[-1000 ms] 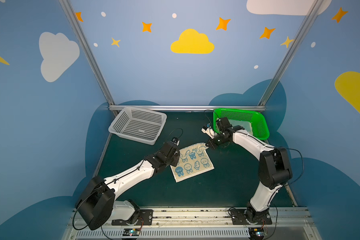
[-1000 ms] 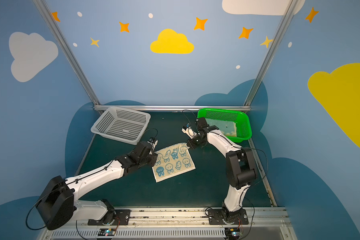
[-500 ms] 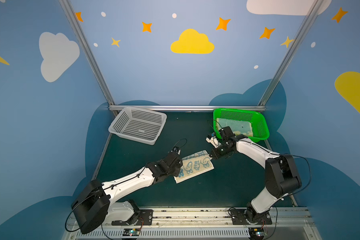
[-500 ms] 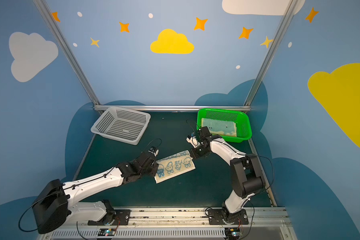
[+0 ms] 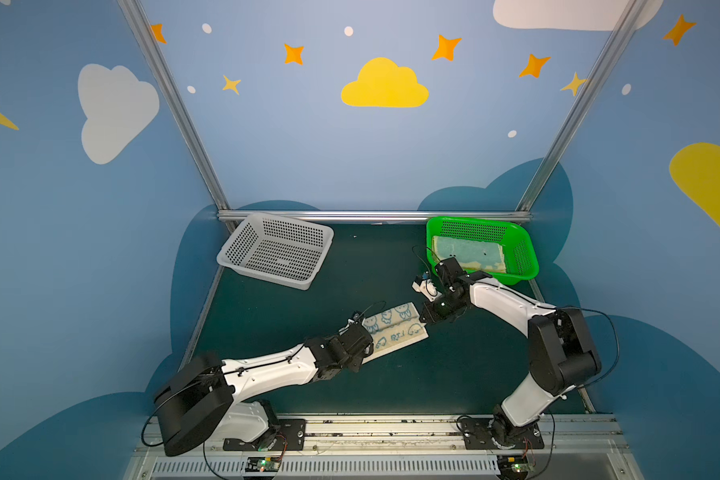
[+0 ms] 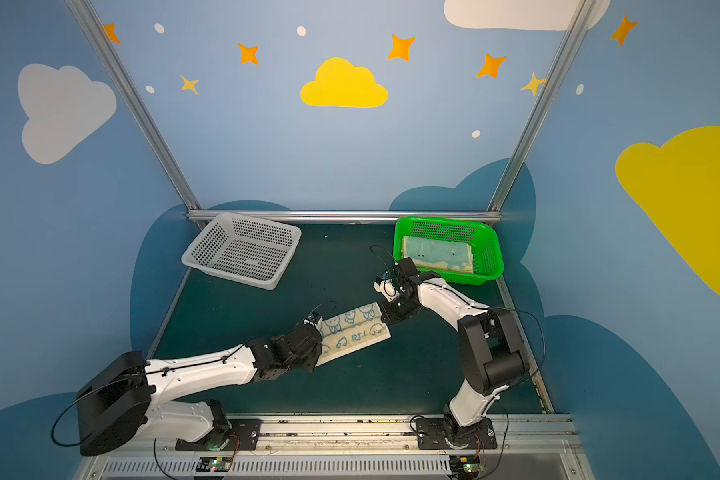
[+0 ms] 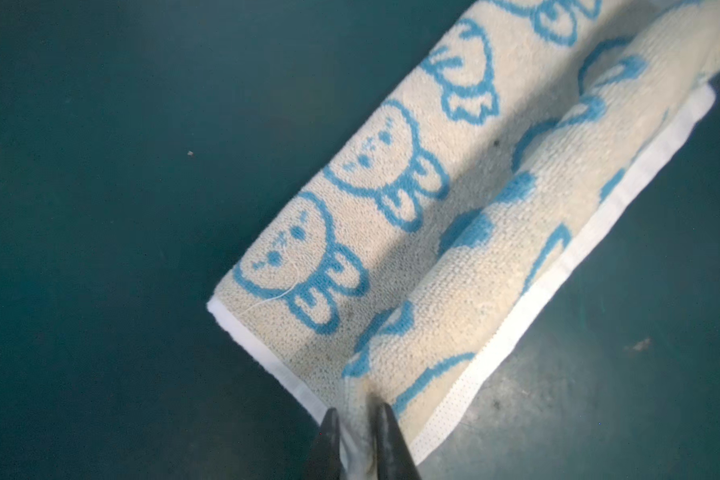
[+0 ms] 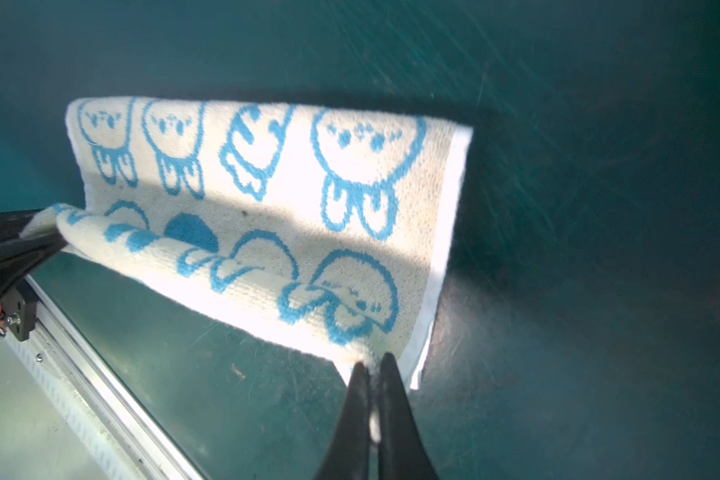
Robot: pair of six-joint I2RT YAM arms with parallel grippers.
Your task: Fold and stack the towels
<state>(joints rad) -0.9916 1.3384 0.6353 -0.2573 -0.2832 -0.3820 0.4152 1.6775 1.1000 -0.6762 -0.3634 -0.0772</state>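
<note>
The blue-and-cream rabbit towel (image 5: 395, 328) (image 6: 352, 330) lies folded in half along its length in the middle of the dark table. My left gripper (image 5: 368, 332) (image 7: 357, 409) has the upper layer's corner between its fingers at the towel's left end. Its jaws stand a little apart, and the cloth (image 7: 433, 208) fills the gap and rises to them. My right gripper (image 5: 424, 320) (image 8: 373, 359) is shut tight on the upper layer's corner at the right end. That held edge of the towel (image 8: 267, 187) hangs slightly off the table. A pale yellow and teal towel (image 5: 468, 251) lies flat inside the green basket.
The green basket (image 5: 481, 221) stands at the back right, just behind my right arm. A grey perforated basket (image 5: 275, 249) sits tilted at the back left. The metal rail (image 5: 391, 419) runs along the table's front edge.
Both grippers drew the towel's far edge toward the front, folding the flat towel in half. The left jaws have parted slightly.
</note>
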